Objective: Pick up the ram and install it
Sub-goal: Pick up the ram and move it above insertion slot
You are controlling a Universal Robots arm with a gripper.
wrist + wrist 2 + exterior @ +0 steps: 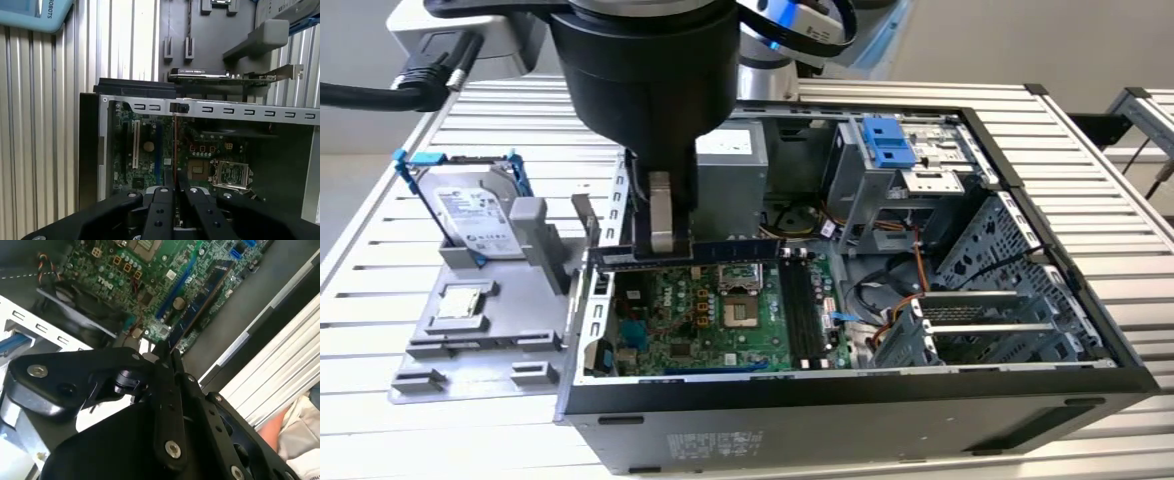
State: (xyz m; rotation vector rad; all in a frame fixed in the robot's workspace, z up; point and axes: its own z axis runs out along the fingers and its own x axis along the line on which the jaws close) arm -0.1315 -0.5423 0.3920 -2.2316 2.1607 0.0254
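Fingers: the gripper pinches the ram near its middle.
Place: high above the motherboard.
First wrist view: ram edge-on.
Second wrist view: its flat side.
Long axis: level, pointing out on both sides of the fingers.

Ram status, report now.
Gripper shut on the ram. Held above the motherboard, not yet in a socket. Nothing seen blocking.

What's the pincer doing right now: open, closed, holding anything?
The pincer is closed on the ram, held above the motherboard.
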